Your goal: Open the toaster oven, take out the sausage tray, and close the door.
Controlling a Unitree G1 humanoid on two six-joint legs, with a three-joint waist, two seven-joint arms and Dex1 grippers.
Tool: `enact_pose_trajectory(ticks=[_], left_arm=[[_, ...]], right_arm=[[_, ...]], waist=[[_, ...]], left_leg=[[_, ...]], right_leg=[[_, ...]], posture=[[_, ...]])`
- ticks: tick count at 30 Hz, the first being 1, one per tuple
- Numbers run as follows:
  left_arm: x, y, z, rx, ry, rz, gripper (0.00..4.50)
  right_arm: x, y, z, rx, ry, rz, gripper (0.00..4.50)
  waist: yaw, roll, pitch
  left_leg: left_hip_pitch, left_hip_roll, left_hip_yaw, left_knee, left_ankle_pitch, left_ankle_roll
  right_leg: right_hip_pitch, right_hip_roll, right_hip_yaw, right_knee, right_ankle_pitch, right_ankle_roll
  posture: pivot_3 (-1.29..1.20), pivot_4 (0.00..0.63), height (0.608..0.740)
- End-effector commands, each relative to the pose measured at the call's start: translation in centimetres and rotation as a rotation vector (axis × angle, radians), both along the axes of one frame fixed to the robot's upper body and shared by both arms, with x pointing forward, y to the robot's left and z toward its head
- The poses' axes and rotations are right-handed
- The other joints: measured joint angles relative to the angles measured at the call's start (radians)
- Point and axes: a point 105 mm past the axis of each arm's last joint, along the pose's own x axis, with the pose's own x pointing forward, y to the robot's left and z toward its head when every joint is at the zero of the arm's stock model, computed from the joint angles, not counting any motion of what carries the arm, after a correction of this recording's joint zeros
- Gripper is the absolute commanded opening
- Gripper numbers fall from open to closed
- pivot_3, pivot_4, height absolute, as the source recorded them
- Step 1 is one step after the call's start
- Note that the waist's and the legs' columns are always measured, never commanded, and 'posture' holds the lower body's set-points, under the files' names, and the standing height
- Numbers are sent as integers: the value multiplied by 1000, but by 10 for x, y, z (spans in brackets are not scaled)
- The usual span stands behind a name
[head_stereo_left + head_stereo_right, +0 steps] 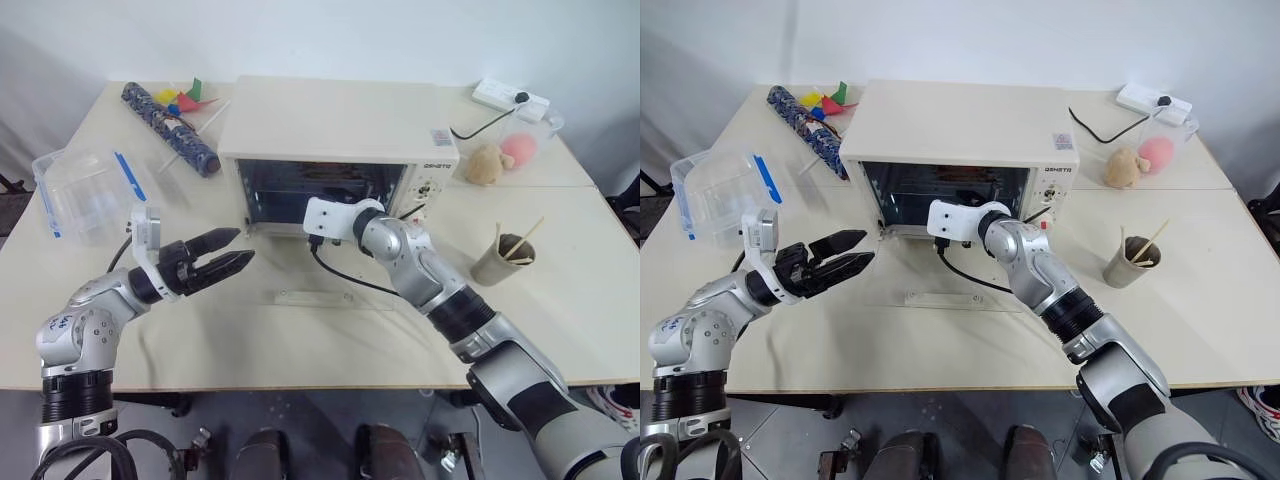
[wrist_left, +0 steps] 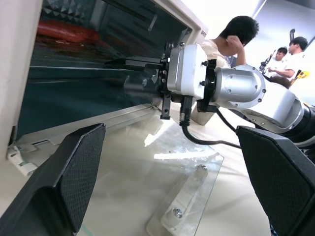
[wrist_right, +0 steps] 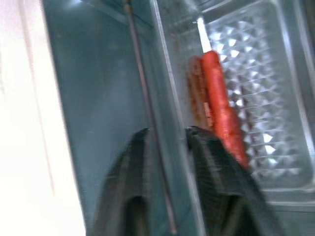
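Cream tabletop [image 1: 300,340]: toaster oven [image 1: 335,125] stands open with its glass door [image 1: 970,285] flat in front, so my right gripper [image 3: 167,142] is inside, pinched on the sausage tray [image 3: 246,73] rim to pull it, left gripper [image 1: 225,262] gaping empty beside the opening.

The toaster oven [image 1: 340,140] stands open on the surface [image 1: 560,270], its door [image 1: 330,297] folded flat in front. The right gripper [image 1: 305,222] reaches into the cavity; the left gripper [image 1: 232,250], fingers apart, hovers left of the opening, beside a clear plastic box [image 1: 85,192]
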Motion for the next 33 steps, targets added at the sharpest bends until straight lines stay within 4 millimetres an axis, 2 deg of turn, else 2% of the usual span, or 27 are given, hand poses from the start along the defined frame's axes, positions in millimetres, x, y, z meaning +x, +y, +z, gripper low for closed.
enact_pose_trajectory(ticks=[1,17,22,33], left_arm=[[1,-14,12,-17,-40,-65,4500],[28,-22,32,-42,-81,-81,4500],[36,-22,43,-49,-103,-88,4500],[52,-13,50,-30,-116,-85,4500]], right_arm=[[-6,5,3,-35,-60,42,28],[-28,14,10,-80,-130,108,28],[-42,13,7,-78,-125,129,28],[-70,-6,4,-103,-177,163,28]], waist=[[1,0,0],[-6,0,0],[-11,0,0],[-6,0,0]], left_leg=[[0,0,0,0,0,0],[0,0,0,-2,0,-1],[0,0,0,-3,0,-1],[0,-1,0,-3,0,0]], right_leg=[[0,0,0,0,0,0],[0,0,0,0,0,0],[-1,0,-1,-1,0,0],[-1,0,-1,-1,0,0]], posture=[[0,150,740],[0,150,740],[0,150,740],[0,150,740]])
